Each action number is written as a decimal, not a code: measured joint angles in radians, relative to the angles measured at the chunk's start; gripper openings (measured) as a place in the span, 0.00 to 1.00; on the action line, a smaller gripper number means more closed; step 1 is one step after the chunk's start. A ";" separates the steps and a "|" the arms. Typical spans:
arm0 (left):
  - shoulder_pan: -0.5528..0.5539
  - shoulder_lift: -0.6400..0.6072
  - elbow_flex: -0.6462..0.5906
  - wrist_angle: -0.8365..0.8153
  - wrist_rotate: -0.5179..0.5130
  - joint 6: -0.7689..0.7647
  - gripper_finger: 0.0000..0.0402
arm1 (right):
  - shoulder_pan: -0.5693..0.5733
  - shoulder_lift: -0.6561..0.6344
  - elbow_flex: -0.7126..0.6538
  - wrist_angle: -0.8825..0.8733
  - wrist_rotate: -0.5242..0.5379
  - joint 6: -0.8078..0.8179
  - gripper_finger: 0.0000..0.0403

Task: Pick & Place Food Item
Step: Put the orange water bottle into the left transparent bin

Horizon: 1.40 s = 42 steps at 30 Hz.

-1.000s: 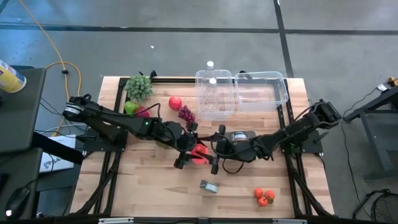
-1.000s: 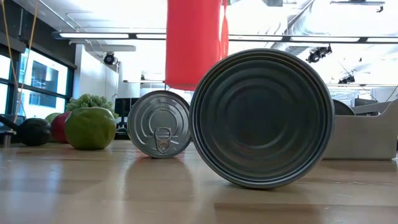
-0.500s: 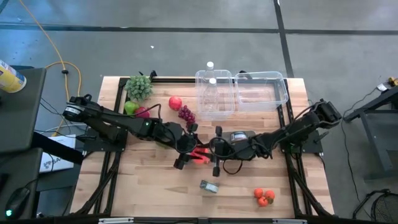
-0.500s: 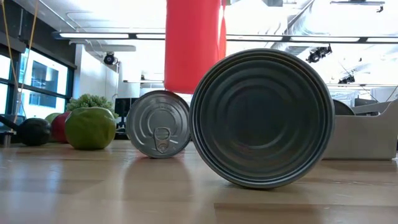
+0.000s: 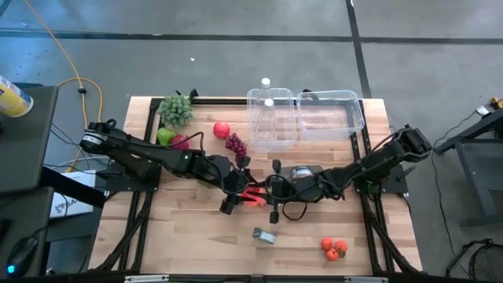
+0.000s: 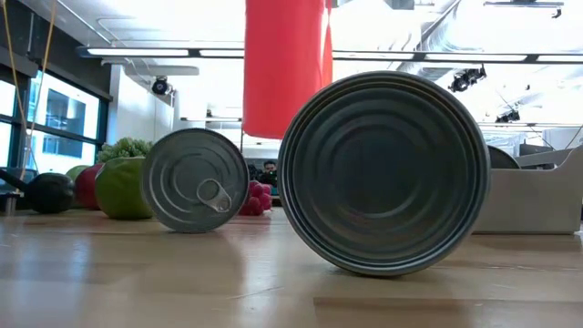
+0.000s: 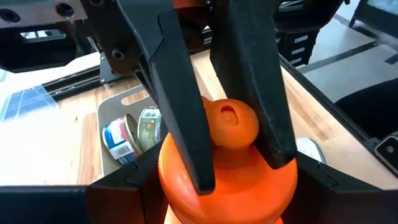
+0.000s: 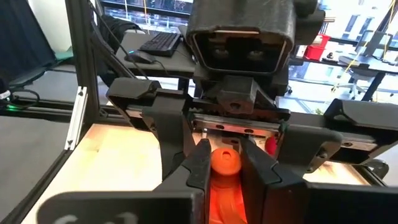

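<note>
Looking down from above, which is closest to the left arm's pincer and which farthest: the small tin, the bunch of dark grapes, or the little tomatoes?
From the left pincer, which grips the red bottle at mid-table:
1. Small tin, toward the front edge; too close to call against the grapes.
2. Dark grapes, toward the back, beside the red apple.
3. Tomatoes, front right, clearly farthest.

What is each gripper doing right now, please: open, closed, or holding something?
Left gripper: closed on the orange-red bottle, at the table's middle.
Right gripper: fingers either side of the same bottle's neck, gripping it.
</note>
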 joint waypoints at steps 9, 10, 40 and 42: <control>-0.004 -0.006 0.006 0.065 -0.005 0.033 0.76 | -0.001 0.007 -0.005 -0.050 -0.001 -0.017 0.08; -0.005 -0.004 0.006 0.069 -0.004 0.039 0.78 | -0.001 0.007 -0.005 -0.049 0.005 -0.017 0.08; 0.012 -0.190 0.002 -0.115 -0.268 -0.097 0.95 | 0.182 -0.300 0.003 -0.182 0.728 -0.379 0.08; 0.012 -0.190 0.002 -0.144 -0.268 -0.128 0.95 | 0.141 -0.324 -0.005 -0.184 0.705 -0.381 0.08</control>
